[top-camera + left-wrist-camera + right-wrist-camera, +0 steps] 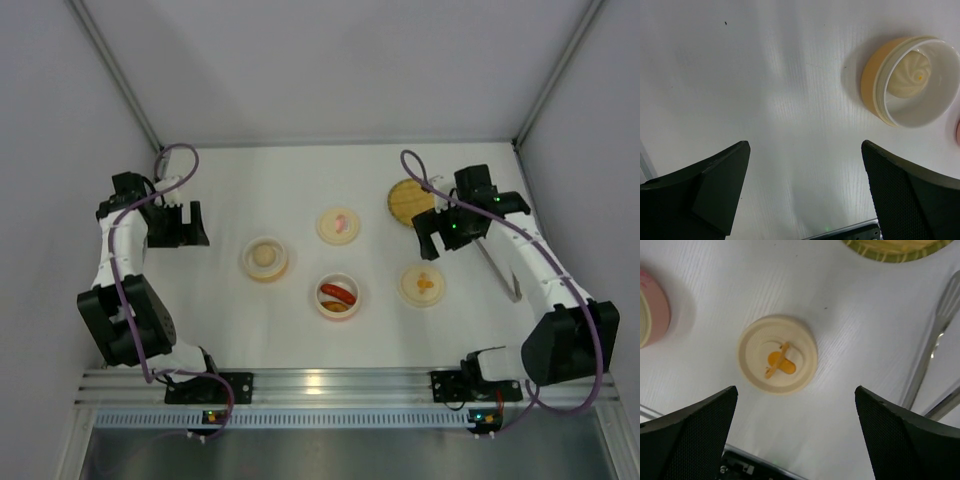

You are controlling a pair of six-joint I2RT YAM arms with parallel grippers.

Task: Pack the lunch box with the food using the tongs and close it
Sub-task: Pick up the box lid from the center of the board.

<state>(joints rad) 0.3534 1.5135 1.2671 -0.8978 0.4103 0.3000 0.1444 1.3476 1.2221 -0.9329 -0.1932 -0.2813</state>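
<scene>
Right gripper (437, 243) hangs wide open and empty over an orange-marked lid (777, 354), tongs (500, 268) lying just to its right, sausages (338, 293) already bowled to its left. Closing looks next: descend, pinch the lid.

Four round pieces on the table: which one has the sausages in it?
The open cup lowest in the top view: red-orange sausage pieces lie inside. The yellow cup holds a pale ball; the rest are the pink-marked lid and orange-marked lid.
</scene>
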